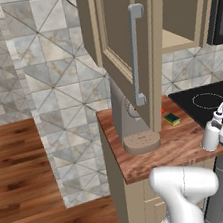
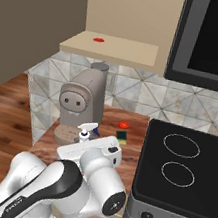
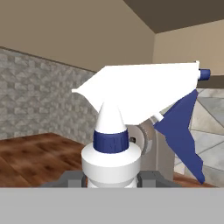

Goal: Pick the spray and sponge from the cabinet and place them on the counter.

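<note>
The gripper [image 3: 111, 177] squeezes the one spray [image 3: 131, 113] at its neck; up close you see its blue trigger. It is held upright in the air in front of the counter. Farther back lie one sponge [image 1: 172, 119] and one coffee machine [image 2: 82, 101]. The cabinet [image 1: 122, 31] hangs open above.

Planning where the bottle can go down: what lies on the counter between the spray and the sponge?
Bare wood. In the left base view the counter shows nothing between the spray and the sponge.
</note>
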You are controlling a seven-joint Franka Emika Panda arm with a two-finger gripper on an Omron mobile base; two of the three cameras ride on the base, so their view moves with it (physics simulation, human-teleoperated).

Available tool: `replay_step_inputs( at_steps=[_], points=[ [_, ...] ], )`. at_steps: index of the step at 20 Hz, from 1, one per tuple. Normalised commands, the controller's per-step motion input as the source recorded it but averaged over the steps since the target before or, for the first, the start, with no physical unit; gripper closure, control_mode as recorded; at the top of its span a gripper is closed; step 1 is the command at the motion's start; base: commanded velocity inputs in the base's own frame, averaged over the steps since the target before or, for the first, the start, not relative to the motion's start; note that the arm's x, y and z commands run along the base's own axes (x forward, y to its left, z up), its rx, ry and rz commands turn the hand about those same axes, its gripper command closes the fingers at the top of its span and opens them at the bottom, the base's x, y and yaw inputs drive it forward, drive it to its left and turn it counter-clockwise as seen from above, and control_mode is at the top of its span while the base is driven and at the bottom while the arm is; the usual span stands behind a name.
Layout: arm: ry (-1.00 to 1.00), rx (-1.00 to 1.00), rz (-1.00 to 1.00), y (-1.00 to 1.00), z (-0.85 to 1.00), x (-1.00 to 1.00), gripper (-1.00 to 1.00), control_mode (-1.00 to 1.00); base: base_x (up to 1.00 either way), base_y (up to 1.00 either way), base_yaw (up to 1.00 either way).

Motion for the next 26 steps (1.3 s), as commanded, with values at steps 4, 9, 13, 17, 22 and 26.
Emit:
replay_step_inputs(
  at_steps=[4,9,13,17,22,26],
  points=[
    [-0.02,0.0,0.0,-0.05,-0.16,0.1,1.0,-1.0,0.0,0.0,0.0],
    [-0.01,0.0,0.0,-0.05,-0.15,0.12,1.0,-1.0,0.0,0.0,0.0],
    [0.0,0.0,0.0,-0.05,-0.11,0.15,1.0,-1.0,0.0,0.0,0.0],
    [0.0,0.0,0.0,-0.07,-0.08,0.14,1.0,-1.0,0.0,0.0,0.0],
    [0.02,0.0,0.0,-0.16,-0.08,0.04,1.0,-1.0,0.0,0.0,0.0],
    [0.01,0.0,0.0,-0.19,-0.06,0.0,1.0,-1.0,0.0,0.0,0.0]
  ],
)
